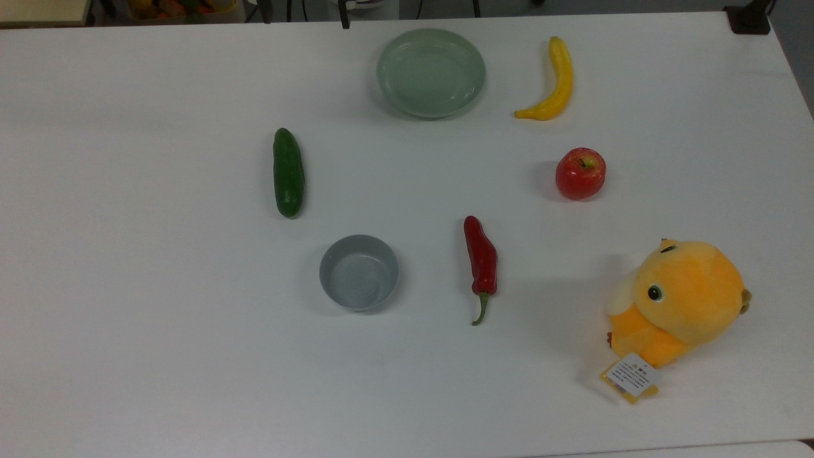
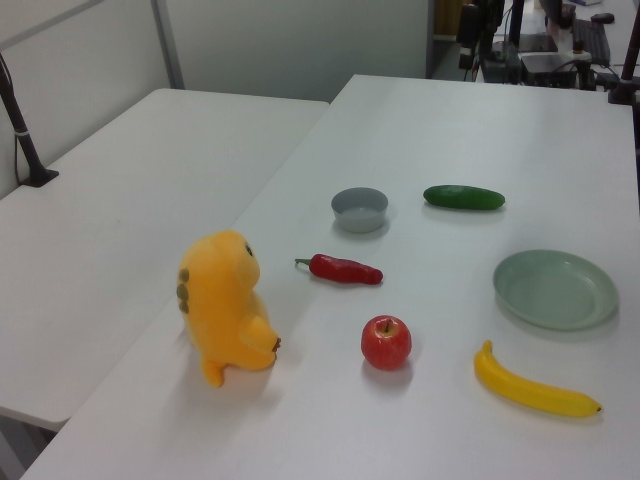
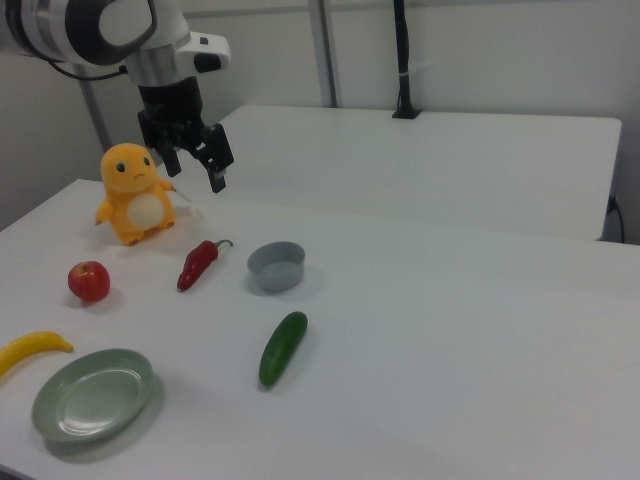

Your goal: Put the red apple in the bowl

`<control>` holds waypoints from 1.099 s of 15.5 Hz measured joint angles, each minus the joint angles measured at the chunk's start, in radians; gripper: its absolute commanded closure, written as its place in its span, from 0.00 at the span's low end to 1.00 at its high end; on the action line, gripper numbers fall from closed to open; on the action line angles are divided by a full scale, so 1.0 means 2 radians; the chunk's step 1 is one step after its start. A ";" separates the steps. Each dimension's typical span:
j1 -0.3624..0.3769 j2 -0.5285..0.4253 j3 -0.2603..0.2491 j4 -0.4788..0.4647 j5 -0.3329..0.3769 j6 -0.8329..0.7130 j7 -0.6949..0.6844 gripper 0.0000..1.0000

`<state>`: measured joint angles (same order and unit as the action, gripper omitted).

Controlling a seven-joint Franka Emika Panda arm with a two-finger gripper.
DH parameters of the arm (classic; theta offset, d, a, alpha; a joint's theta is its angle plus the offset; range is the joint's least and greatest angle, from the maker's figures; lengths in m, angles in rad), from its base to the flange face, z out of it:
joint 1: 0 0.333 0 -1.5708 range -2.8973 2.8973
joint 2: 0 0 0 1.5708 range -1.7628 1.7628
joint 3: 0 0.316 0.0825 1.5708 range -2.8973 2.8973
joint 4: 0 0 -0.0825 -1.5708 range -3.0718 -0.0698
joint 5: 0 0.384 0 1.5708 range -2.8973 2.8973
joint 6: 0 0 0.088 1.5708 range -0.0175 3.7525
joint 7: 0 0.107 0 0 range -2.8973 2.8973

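The red apple point(image 1: 580, 173) point(image 2: 386, 342) point(image 3: 88, 281) rests on the white table, on the top view's right, between a banana and a plush toy. The grey bowl point(image 1: 358, 272) point(image 2: 359, 209) point(image 3: 276, 266) stands empty near the table's middle, on the far side of a red chili from the apple. In the right view my gripper point(image 3: 192, 170) hangs open and empty in the air, above the chili and right of the plush toy, well apart from the apple and the bowl.
A red chili point(image 1: 481, 259) lies between apple and bowl. A banana point(image 1: 554, 83), a pale green plate point(image 1: 431, 72), a cucumber point(image 1: 288, 172) and an orange plush toy point(image 1: 677, 302) also lie on the table point(image 1: 159, 318). A second table point(image 2: 120, 220) adjoins it.
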<state>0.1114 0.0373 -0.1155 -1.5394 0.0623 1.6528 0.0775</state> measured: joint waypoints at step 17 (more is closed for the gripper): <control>-0.014 -0.003 0.006 -0.011 0.000 0.011 -0.002 0.00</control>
<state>0.0839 0.0319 -0.1036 -1.5609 0.0630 1.6756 0.0739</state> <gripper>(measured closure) 0.000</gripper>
